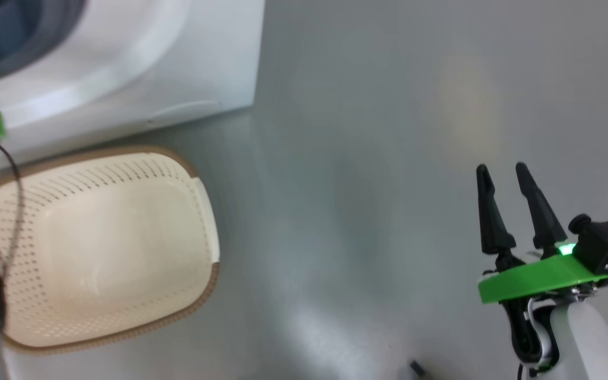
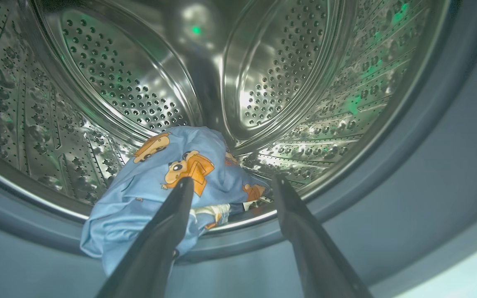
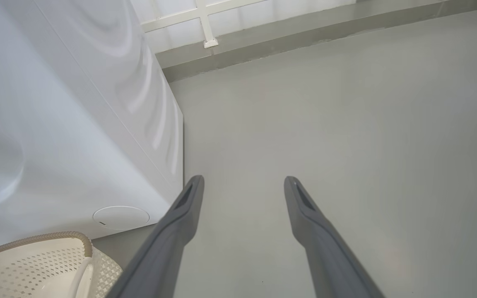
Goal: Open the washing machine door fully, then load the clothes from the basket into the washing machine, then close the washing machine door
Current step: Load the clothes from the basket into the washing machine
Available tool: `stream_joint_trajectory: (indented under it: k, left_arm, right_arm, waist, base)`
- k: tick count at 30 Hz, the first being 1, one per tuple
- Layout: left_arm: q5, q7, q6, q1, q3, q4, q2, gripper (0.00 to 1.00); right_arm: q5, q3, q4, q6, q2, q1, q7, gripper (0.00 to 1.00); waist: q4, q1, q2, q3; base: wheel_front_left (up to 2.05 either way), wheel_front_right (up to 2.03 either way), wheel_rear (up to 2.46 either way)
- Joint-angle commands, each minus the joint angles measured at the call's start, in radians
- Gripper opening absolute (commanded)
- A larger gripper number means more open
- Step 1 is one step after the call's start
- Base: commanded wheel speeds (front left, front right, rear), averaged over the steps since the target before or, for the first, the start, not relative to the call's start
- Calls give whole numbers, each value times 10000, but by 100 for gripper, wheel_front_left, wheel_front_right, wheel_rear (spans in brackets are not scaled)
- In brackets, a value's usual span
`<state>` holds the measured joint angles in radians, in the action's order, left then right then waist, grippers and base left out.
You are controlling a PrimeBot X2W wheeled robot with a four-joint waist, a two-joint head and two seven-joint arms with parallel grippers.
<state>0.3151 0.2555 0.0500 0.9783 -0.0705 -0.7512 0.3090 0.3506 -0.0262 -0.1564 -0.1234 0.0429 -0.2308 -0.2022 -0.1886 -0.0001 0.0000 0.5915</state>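
Loading looks all but done. The clothes point(image 2: 168, 174) lie at the near lip of the drum point(image 2: 118, 82) inside the washing machine point(image 1: 177, 63), their near edge drooping over the rubber gasket point(image 2: 429, 174). The left gripper point(image 2: 233, 179) points into the drum with its jaws spread, one finger across the fabric and pinching nothing. The basket point(image 1: 140, 171) on the floor point(image 1: 362, 184) holds no garment. The right gripper point(image 1: 501, 167) hovers far right, jaws parted. Next, I judge, the drooping edge needs nudging deeper so the washing machine door can shut cleanly.
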Motion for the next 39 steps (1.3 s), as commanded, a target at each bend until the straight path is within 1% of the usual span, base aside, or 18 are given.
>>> stream_joint_trajectory:
  k: [1, 6, 13, 20, 25, 32, 39]
  left_arm:
    - [-88, 60, -96, -453, -208, 449, 354, 100]
    - [-311, 61, -190, -2202, -280, 1672, -266, 100]
    - [-737, 62, -450, -4809, -270, 3462, -1156, 100]
    - [-1093, 62, -780, -7207, -386, 4807, -1695, 100]
    - [-1173, 62, -888, -8656, -328, 5418, -2024, 100]
    - [-1283, 62, -1017, -9678, -16, 5810, -2244, 100]
    - [-1255, 62, -1073, -10051, 226, 5983, -2358, 100]
  right_arm:
    - [-125, -157, 243, -73, 74, 358, 25, 100]
    - [-235, -70, 314, -73, 74, 799, 296, 100]
    - [-416, 66, 468, -73, 74, 1490, 675, 100]
    - [-748, 164, 744, -73, 74, 2073, 1088, 100]
    - [-916, 294, 1005, -73, 92, 2509, 1415, 100]
    - [-1077, 313, 1511, -73, 132, 2899, 1787, 100]
    - [-1149, 306, 1766, -73, 158, 3106, 1974, 100]
  waist:
    - [468, 1, 0, -790]
    - [667, 1, 0, -1702]
    - [862, 1, 0, -2833]
    - [941, 1, 0, -3891]
    - [1098, 1, 0, -4532]
    - [1406, 1, 0, -4906]
    - [1607, 1, 0, -5037]
  base:
    - [0, 0, 0]
    - [0, 0, 0]
    - [0, 0, 0]
    - [0, 0, 0]
    - [0, 0, 0]
    - [0, 0, 0]
    - [0, 0, 0]
